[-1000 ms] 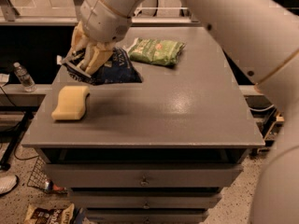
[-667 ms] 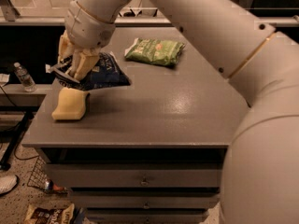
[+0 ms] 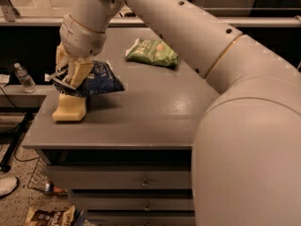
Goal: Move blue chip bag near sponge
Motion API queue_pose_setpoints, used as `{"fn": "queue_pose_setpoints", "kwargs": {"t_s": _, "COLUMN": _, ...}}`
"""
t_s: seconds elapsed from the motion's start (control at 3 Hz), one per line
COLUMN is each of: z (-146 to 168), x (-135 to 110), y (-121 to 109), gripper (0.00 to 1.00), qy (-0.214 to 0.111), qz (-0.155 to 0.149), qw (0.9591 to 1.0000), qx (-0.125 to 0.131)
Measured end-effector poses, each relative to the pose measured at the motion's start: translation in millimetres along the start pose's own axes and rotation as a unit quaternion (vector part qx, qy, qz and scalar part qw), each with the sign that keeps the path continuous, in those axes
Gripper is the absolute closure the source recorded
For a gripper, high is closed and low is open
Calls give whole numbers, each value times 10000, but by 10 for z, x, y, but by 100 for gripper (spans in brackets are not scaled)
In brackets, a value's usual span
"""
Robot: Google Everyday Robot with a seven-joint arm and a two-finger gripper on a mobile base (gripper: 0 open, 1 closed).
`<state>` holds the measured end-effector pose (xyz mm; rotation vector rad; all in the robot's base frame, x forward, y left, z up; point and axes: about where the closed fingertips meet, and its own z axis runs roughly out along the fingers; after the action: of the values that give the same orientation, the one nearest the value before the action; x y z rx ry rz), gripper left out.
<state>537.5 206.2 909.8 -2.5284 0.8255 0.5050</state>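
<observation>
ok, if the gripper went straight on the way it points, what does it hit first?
Probably the sponge: the gripper points down, jaws shut on the blue bag, and seems right above it. Depth is unclear; otherwise the table.

The arm (image 3: 188, 36) is cased in smooth, cream-white shells, thick and rounded, swelling to a huge bulbous segment at the right. A thin brass-coloured ring (image 3: 220, 56) runs around one joint, and small dark round recesses (image 3: 229, 31) dot the upper link. The wrist (image 3: 82, 34) is a stubby cylinder with a fine tan seam. The gripper (image 3: 69, 79), over the left end of the surface (image 3: 155, 112), has broad, pale yellowish-tan fingers (image 3: 81, 69).
</observation>
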Motion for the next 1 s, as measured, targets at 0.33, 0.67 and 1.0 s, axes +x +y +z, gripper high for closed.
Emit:
{"fn": "queue_pose_setpoints", "kwargs": {"t_s": 0.33, "z": 94, "x": 94, "y": -6, "gripper": 100, "qy": 0, "qz": 132, "qw": 9999, "qx": -58}}
{"fn": "queue_pose_setpoints", "kwargs": {"t_s": 0.67, "z": 115, "x": 87, "y": -28, "gripper": 81, "qy": -10, "qz": 123, "qw": 9999, "qx": -35}}
{"fn": "queue_pose_setpoints", "kwargs": {"t_s": 1.0, "z": 144, "x": 81, "y": -53, "gripper": 51, "qy": -21, "qz": 116, "qw": 9999, "qx": -15}}
